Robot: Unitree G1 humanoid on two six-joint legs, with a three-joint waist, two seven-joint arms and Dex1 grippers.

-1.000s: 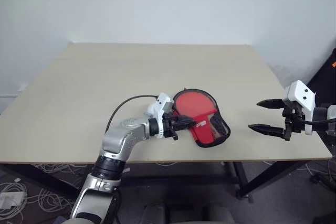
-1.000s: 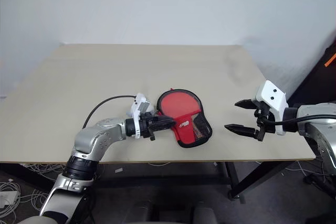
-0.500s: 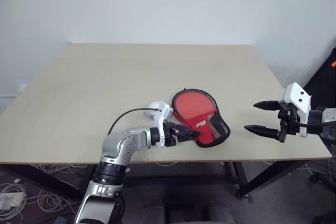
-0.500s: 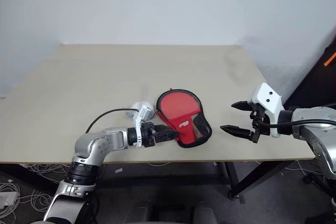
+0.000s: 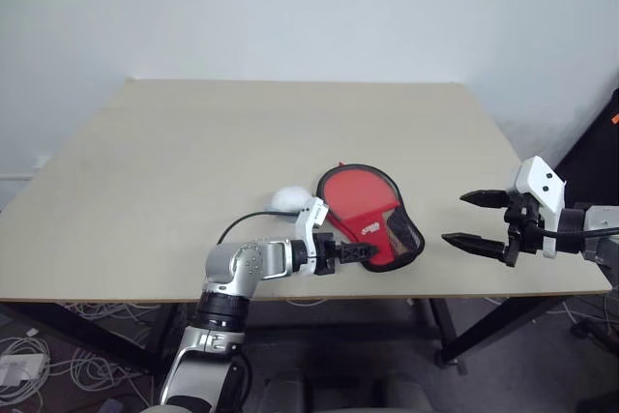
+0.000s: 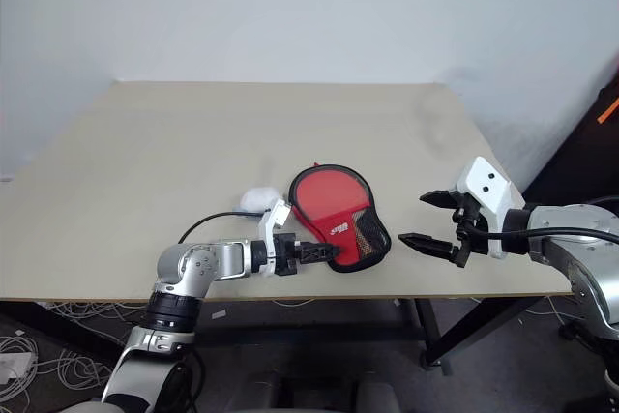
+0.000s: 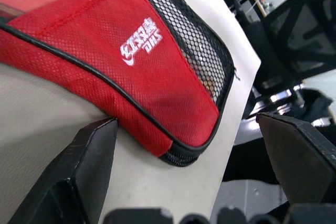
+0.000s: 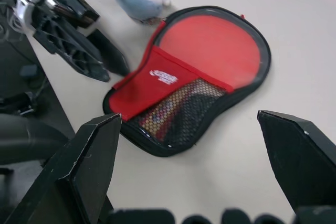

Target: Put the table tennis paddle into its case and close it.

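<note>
The case (image 5: pixel 372 218) lies flat near the table's front edge, its clear half and its red panel with black mesh facing up. The table tennis paddle (image 8: pixel 215 40) is inside it: the red face shows through the clear plastic, and a pale handle shows dimly under the mesh. Whether the zipper is closed I cannot tell. My left gripper (image 5: pixel 354 252) is open and low over the table, its fingers (image 7: pixel 79 171) on either side of the case's narrow end. My right gripper (image 5: pixel 455 218) is open and empty in the air to the right of the case.
A white roundish lump (image 5: pixel 287 198) rests on the table just left of the case, behind my left wrist. The table's front edge (image 5: pixel 387 294) runs close below the case and both grippers. A black stand (image 5: pixel 604 142) is beyond the table's right side.
My left gripper has opened at the case's narrow end, and the hand has sunk and rolled. The left forearm swung in, uncovering the white lump. The case stays put.
</note>
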